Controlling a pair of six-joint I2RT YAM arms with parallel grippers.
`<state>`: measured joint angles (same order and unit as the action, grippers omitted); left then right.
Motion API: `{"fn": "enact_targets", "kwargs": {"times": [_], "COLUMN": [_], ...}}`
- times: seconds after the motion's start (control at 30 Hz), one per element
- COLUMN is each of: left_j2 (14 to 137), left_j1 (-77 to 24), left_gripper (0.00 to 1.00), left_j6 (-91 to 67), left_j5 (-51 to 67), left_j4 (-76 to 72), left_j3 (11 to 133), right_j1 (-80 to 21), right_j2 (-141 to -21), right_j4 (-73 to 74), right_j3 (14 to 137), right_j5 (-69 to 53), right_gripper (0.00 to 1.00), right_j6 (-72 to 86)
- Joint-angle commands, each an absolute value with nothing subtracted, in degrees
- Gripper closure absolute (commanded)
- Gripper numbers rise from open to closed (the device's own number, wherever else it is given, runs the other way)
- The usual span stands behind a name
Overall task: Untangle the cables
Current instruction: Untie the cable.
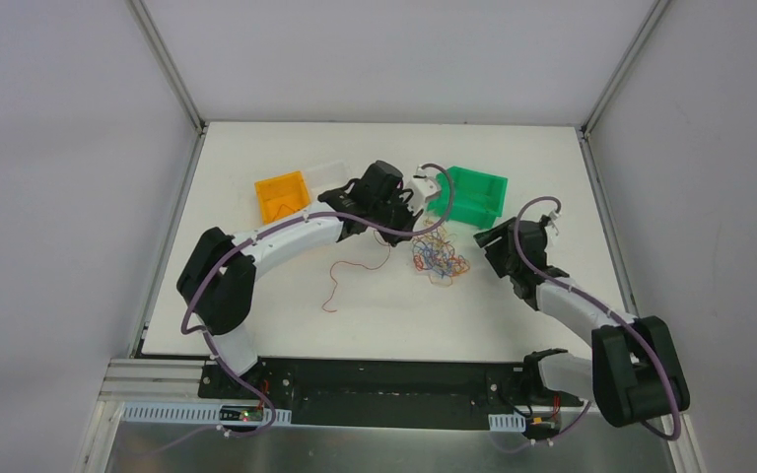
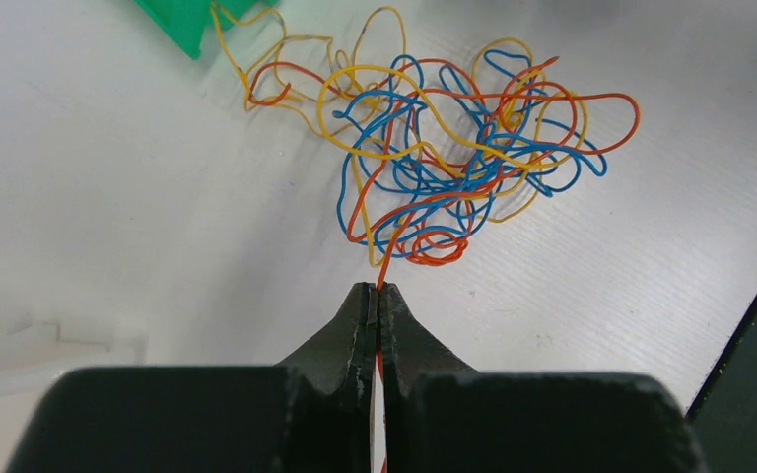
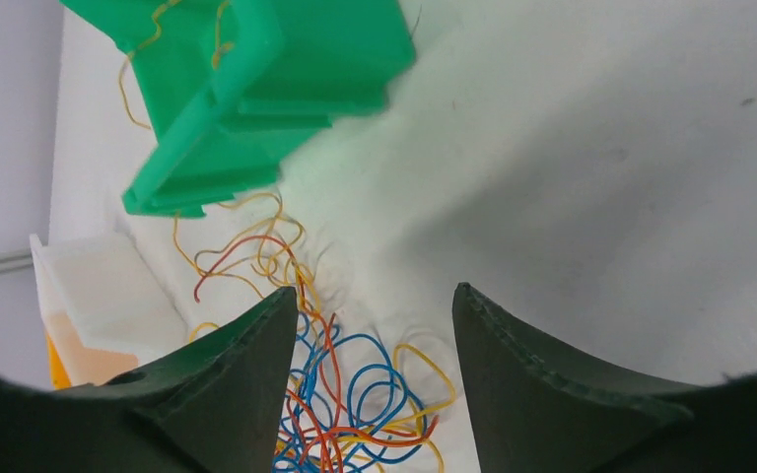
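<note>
Red wire (image 2: 385,271) from the cables (image 2: 453,148) sits clamped in left jaws.

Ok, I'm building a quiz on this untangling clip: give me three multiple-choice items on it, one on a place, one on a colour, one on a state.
1. Where does the clump lie? A on the table, by the green bin; B all inside that bin; C hanging in mid-air.
2. What colour is the strand in the left claw? A blue; B red; C yellow.
3. How is the right claw? A open, empty; B shut on a strand; C shut on the bin.
1 A: the top view shows it on the white surface. 2 B: the left wrist view shows a red strand pinched. 3 A: its jaws stand apart, gripping nothing.
</note>
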<state>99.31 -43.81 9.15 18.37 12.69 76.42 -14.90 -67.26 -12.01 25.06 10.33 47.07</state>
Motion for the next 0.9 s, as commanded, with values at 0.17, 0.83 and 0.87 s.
{"fn": "enact_targets", "kwargs": {"times": [0.17, 0.83, 0.87], "left_j2": [96.79, 89.15, 88.72], "left_j1": [-43.80, -43.84, -43.91], "left_gripper": [1.00, 1.00, 1.00], "left_j6": [7.98, 6.21, 6.01], "left_j5": [15.15, 14.85, 15.26], "left_j4": [12.74, 3.29, 1.84], "left_j3": [72.42, 55.87, 54.93], "right_j1": [-16.21, -16.50, -16.46], "right_j2": [-73.83, -57.54, -58.55], "right_j4": [-18.50, -1.96, -3.84], "right_j3": [24.86, 19.51, 19.06], "right_j5": [-2.66, -11.44, -12.72], "right_gripper": [0.48, 0.30, 0.31], "right_j6": [51.37, 40.32, 41.21]}}
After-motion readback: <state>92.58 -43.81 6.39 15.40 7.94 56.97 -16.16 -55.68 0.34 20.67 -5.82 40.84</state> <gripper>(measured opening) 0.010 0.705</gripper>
